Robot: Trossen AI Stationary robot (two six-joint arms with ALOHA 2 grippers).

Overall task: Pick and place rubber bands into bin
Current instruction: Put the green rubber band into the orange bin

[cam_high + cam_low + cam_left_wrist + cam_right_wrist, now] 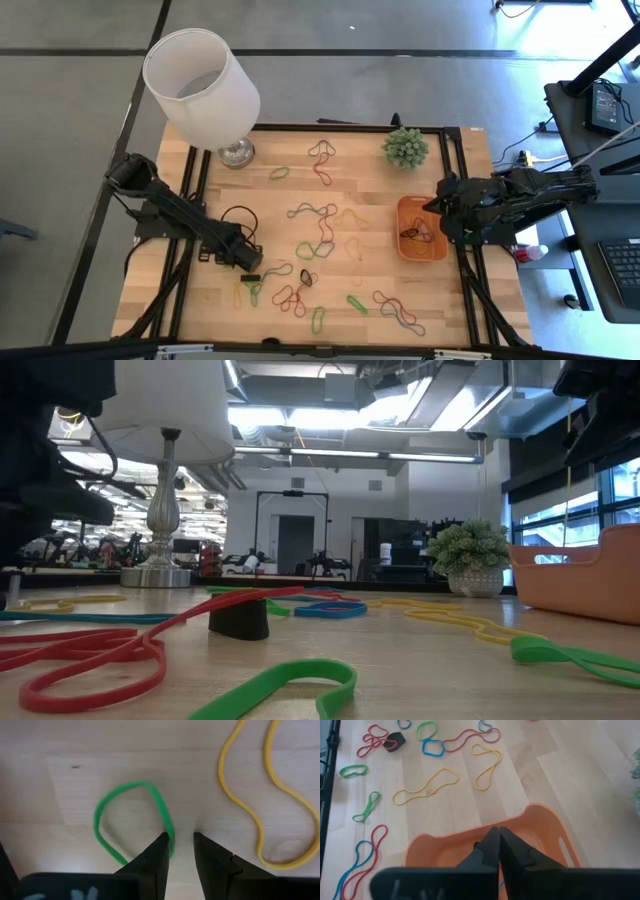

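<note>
Many thin rubber bands [325, 215] in red, green, yellow and blue lie scattered flat on the wooden table. My left gripper [252, 276] is low over the near left part of the table. It is open by a narrow gap [179, 839], with a green band [107, 805] beside one fingertip and a yellow band [260, 815] on the other side. My right gripper [432, 208] hangs shut [499, 831] above the orange bin [402, 215], which holds a few dark bands [415, 236]. I see nothing between its fingers. My left gripper points down at the table top. One fingertip [161, 842] stands right at the side of the green band's loop [170, 832], which lies flat on the wood. Whether the finger touches the band, I cannot tell. The side of the green loop and bare wood show between the fingers.
A white-shaded lamp [203, 85] stands at the far left corner and a small potted plant [405, 147] at the far right. A small black object [305, 278] sits among the bands near the left gripper. The bin [575, 575] is near the right edge.
</note>
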